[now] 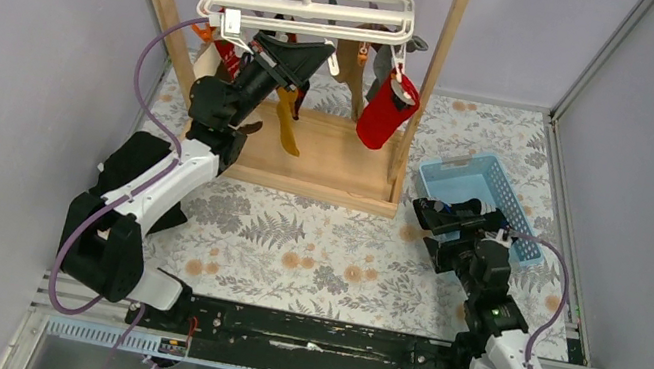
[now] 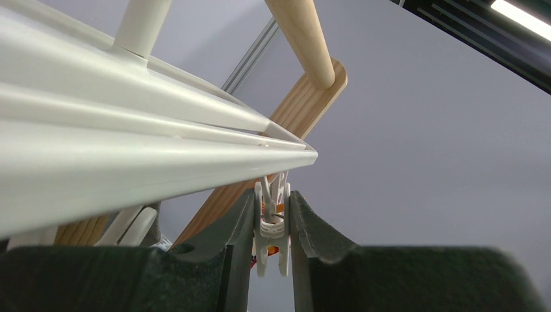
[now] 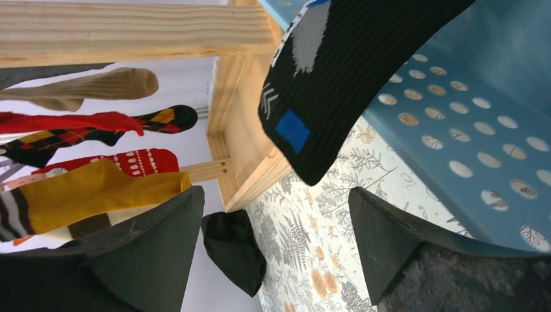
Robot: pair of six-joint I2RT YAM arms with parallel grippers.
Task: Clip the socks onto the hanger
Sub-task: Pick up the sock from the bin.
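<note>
Close to the right edge of the table, the right gripper (image 3: 273, 195) is wide open beside the blue basket (image 1: 481, 163). A black sock (image 3: 351, 71) hangs in front of its spread fingers. Farther back, the left gripper (image 2: 271, 229) squeezes a white clip (image 2: 270, 250) under the white hanger (image 1: 309, 4). A red sock (image 1: 384, 113) and a yellow sock (image 1: 288, 129) hang there, inside the wooden rack (image 1: 332, 163).

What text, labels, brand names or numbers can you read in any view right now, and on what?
None: no view shows a readable word, number or logo.
The black sock has a blue square, a grey patch and chevron marks, but no letters.
The hanger, the clip and the blue basket show no print.
</note>
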